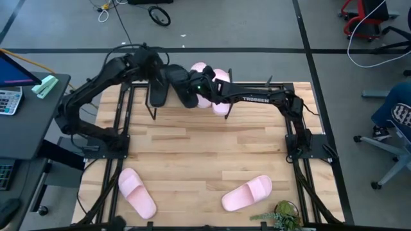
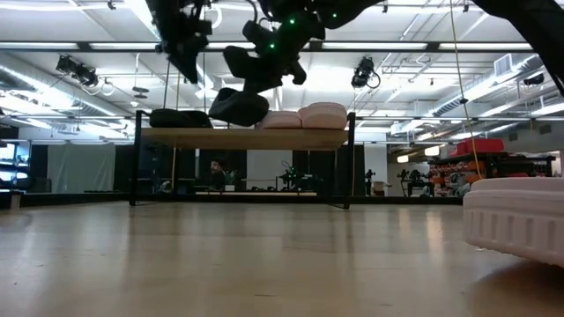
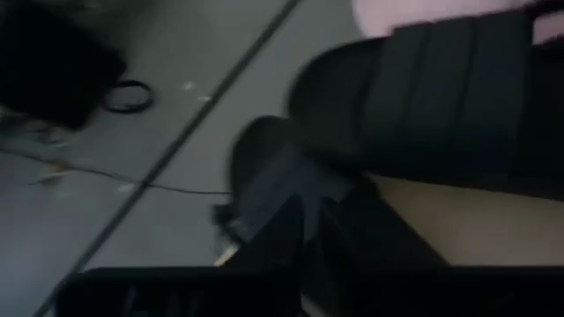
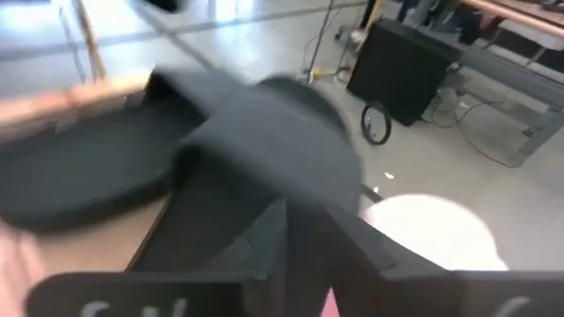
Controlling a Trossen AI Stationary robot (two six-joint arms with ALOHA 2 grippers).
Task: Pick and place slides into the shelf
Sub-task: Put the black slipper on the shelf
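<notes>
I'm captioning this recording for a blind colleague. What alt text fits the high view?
Seen from above, both dark arms reach to the shelf at the table's far edge, the right gripper holding a black slide over it beside another black slide and two pink slides. The left gripper hovers close by. Two more pink slides lie near the front.

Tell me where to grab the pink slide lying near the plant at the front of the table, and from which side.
Take the pink slide by one long side edge of its sole, near the middle, coming straight down from above. It lies flat, sole down and slanted across the table, with bare wood on both long sides, so the pincer can straddle its width. The strap looks like a softer, less sure hold.
</notes>
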